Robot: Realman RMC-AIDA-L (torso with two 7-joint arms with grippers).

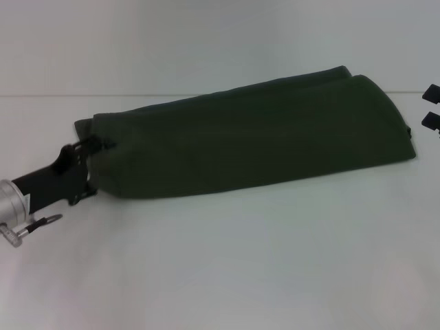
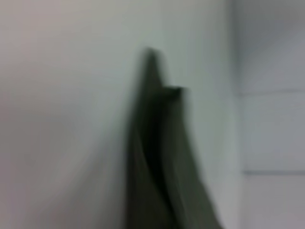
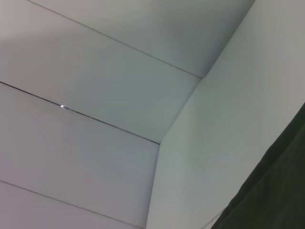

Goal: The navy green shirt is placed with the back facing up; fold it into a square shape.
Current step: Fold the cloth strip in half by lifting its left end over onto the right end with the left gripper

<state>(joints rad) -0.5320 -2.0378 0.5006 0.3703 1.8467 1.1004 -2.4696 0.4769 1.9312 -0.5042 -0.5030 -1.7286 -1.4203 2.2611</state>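
Head view: the navy green shirt (image 1: 254, 137) is seen folded into a long band lying across the white tabletop (image 1: 220, 261). Its left end is pinched by the left gripper (image 1: 93, 146), closed on the cloth. The right gripper (image 1: 431, 106) is seen at the right edge just beside the shirt; it is open.

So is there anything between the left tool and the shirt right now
Nothing visible. The left tool is already at the left end of the navy green shirt, right against the cloth's edge. The white table shows bare around the shirt. The right tool sits apart at the right edge.
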